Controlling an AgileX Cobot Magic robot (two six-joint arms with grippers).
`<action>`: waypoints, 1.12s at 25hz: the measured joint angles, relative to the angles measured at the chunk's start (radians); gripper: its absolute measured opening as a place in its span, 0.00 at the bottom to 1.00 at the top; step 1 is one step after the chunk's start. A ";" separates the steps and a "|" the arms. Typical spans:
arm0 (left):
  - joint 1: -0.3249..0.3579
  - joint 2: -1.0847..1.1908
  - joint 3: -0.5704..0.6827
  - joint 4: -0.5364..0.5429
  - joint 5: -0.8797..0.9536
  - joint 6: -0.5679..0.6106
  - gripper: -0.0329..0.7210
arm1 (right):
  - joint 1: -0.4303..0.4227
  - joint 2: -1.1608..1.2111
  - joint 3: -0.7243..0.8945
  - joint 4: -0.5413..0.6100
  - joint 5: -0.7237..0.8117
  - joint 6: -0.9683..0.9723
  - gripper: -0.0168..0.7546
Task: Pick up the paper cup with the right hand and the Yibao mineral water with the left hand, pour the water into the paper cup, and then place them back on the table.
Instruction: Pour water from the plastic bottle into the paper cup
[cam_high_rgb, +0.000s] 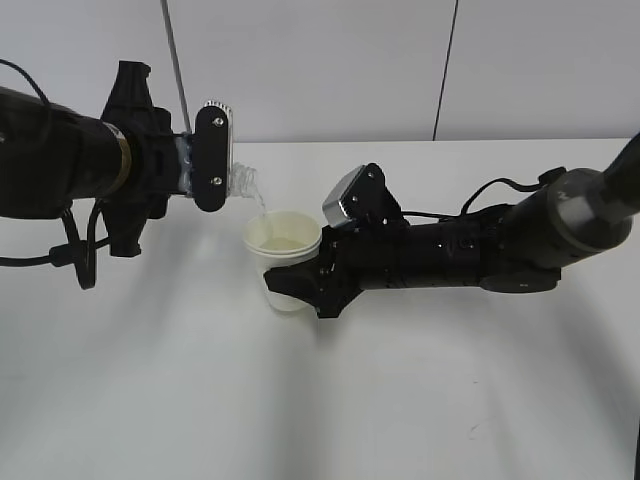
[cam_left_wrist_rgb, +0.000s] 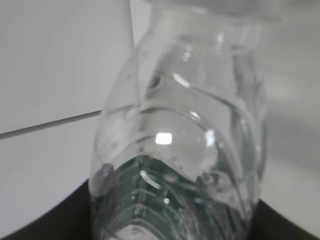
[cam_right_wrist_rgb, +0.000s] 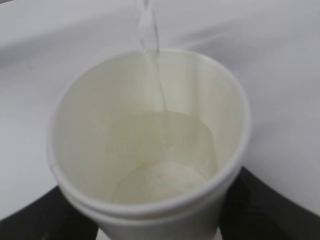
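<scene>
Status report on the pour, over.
Left gripper shut on tipped bottle. Right gripper holding cup. Water streaming in. Nothing in the way.

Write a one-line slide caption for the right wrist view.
Thin stream of water falling into the partly filled paper cup, held by the right gripper above the white table.

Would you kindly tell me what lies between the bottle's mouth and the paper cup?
Only a thin stream of water, falling from the Yibao mineral water into the paper cup; the exterior and right wrist views show it.
</scene>
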 joint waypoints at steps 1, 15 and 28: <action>0.000 0.000 0.000 0.000 0.001 0.000 0.54 | 0.000 0.000 0.000 0.000 0.000 0.000 0.66; 0.000 0.000 0.000 -0.054 -0.009 -0.069 0.54 | 0.000 0.000 0.000 0.000 0.000 0.002 0.66; 0.000 0.000 0.000 -0.211 -0.100 -0.388 0.54 | 0.000 0.002 0.000 0.002 0.000 0.017 0.65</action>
